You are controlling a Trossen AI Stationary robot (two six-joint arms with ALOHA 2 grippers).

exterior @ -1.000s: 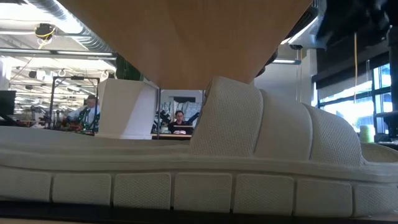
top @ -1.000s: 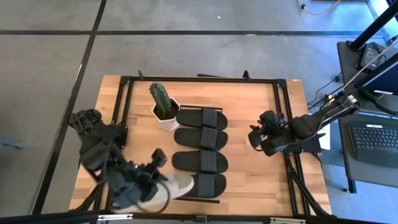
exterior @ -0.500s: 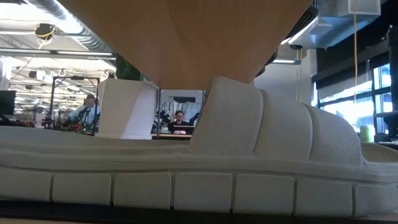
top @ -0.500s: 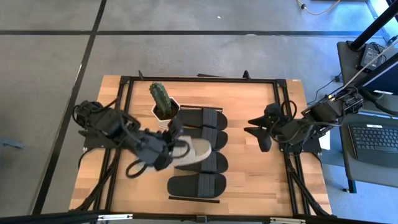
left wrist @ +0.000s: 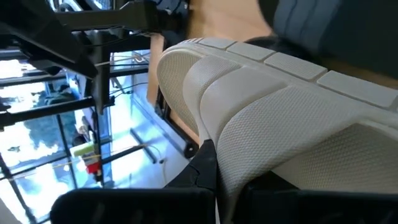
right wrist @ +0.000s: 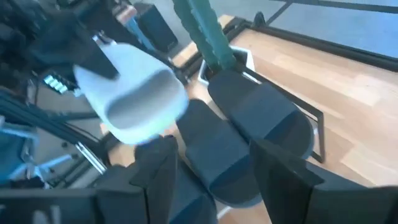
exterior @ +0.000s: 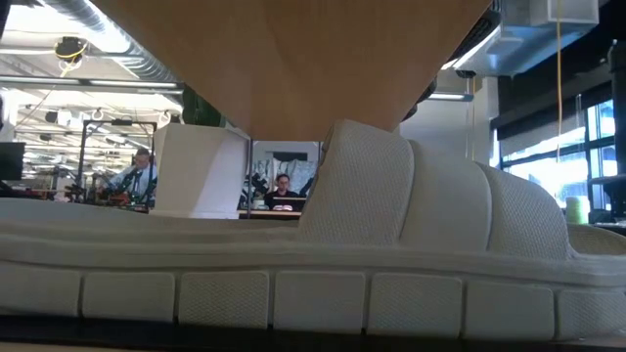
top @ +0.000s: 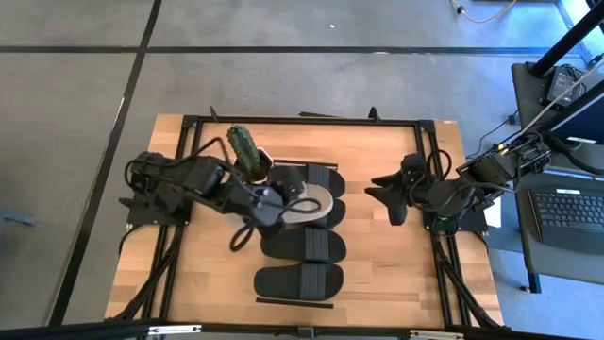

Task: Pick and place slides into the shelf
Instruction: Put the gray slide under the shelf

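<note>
Fingers of left gripper [top: 279, 200] clamped on grey-beige slide [top: 310, 201], carried mid-frame over black slides [top: 304, 246], next to cactus pot [top: 248, 157]. Right gripper [top: 385, 196] fingers spread apart, nothing held, hanging right of center above table [top: 377, 274].

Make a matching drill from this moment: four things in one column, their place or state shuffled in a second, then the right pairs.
Things:
1. left gripper
2. right gripper
3. cactus
4. nearest black slide

Place or state:
A. open, holding nothing
B. lying on the wood, at the near end of the row
C. shut on the grey-beige slide
D. standing in a white pot

Pairs: 1-C, 2-A, 3-D, 4-B
</note>
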